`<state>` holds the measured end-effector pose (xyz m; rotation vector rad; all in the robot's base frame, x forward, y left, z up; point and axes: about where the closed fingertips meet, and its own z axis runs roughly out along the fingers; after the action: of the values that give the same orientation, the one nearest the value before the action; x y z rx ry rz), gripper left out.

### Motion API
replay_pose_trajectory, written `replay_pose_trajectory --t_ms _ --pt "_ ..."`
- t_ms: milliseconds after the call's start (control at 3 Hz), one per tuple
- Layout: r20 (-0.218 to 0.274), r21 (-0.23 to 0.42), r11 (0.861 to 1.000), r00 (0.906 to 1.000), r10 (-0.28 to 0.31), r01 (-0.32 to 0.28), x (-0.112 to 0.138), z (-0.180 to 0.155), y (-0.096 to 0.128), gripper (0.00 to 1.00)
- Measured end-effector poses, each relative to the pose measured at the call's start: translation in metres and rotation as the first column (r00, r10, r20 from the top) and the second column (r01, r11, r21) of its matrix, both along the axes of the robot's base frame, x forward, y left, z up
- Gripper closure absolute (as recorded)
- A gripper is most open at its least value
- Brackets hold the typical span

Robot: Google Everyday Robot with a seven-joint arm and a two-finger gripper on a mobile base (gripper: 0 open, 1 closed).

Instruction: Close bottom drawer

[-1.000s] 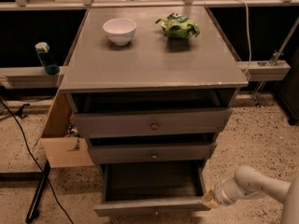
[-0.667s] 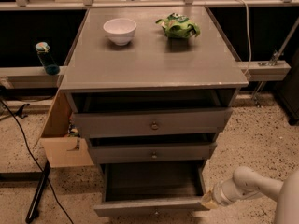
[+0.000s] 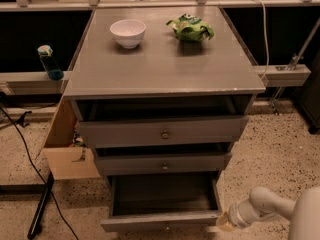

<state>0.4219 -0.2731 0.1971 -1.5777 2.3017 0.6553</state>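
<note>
- Camera view: one white arm (image 3: pixel 267 205) comes in from the lower right corner. Its forearm lies low and nearly level over the speckled floor, pointing left toward the foot of the grey cabinet (image 3: pixel 165 74).
- One gripper (image 3: pixel 223 222) sits at the arm's end, a yellowish tip just beside the right front corner of the bottom drawer (image 3: pixel 150 222). Whether the two touch cannot be told.
- Whether the gripper is released or clenched cannot be told either.
- The bottom drawer is the lowest of three and stands pulled far out. Its shallow tray is open and dark inside, and its slim front panel lies near the picture's lower edge.
- Drawers, three in all: the top drawer (image 3: pixel 162 132) and the middle drawer (image 3: pixel 162 164) each stand slightly out, each with one round centre knob.
- On the cabinet top there are two things, well apart: one white bowl (image 3: pixel 128 32) and one crumpled green bag (image 3: pixel 190 27).
- Left of the cabinet there is one blue bottle (image 3: pixel 49 62) on a ledge and one open cardboard box (image 3: pixel 67 149) on the floor.
</note>
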Motion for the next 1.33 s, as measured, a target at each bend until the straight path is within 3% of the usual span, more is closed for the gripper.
replay_pose_trajectory --t_ms 667,1000,1333 --pt "0.038 0.028 1.0 0.9992 0.01 -0.011 -0.018 -0.021 0.004 1.0" --pt "0.109 0.048 0.998 0.9937 0.025 -0.031 -0.018 -0.028 0.005 1.0" --pt "0.208 0.07 0.995 0.9762 0.06 -0.076 -0.011 -0.031 0.008 1.0"
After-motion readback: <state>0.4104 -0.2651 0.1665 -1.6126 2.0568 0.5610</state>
